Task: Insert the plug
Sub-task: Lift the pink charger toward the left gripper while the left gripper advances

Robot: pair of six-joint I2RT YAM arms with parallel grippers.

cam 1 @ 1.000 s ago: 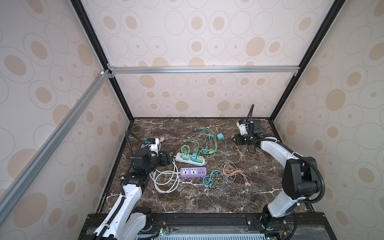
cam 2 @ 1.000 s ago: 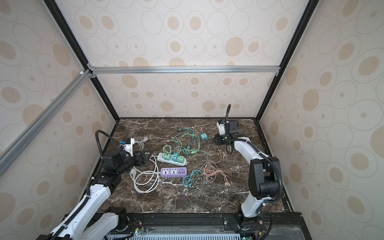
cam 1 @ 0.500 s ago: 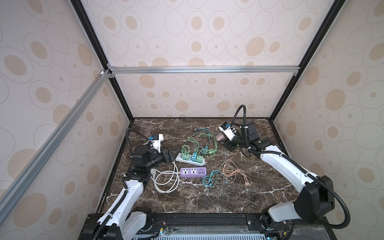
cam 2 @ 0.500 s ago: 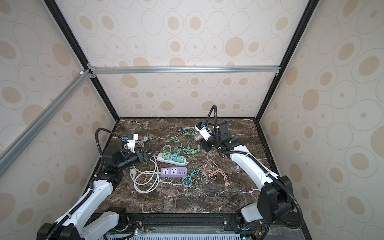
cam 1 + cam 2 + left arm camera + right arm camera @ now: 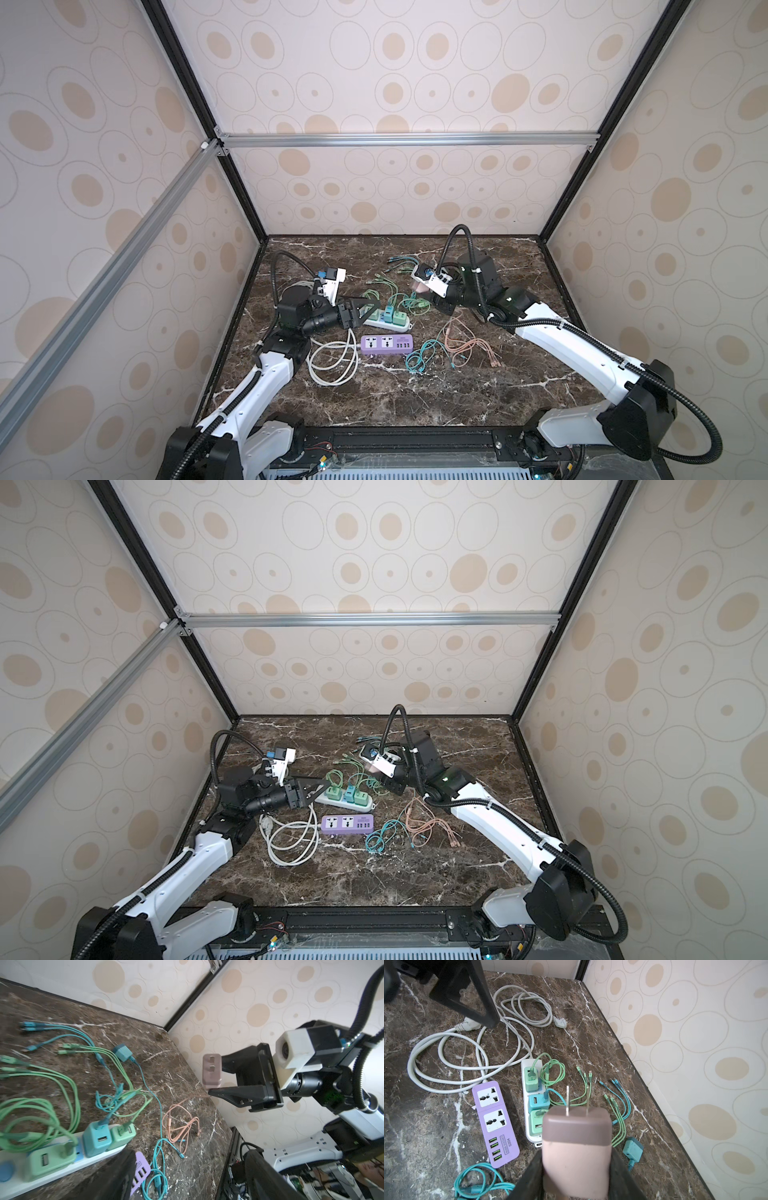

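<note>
Nearest the front edge lie a teal cable point(image 5: 419, 360) and a pink cable point(image 5: 463, 341). Just left of them is the purple power strip point(image 5: 386, 344), both sockets bare, with a coiled white cord point(image 5: 332, 362) beside it. Behind that sits the white power strip point(image 5: 68, 1164), loaded with green and teal chargers. The left gripper point(image 5: 359, 312) is by its left end, jaws spread and empty. Farther back, the right gripper point(image 5: 420, 287) is clenched on the pink plug point(image 5: 576, 1147), held clear of the table with its prongs pointing out.
</note>
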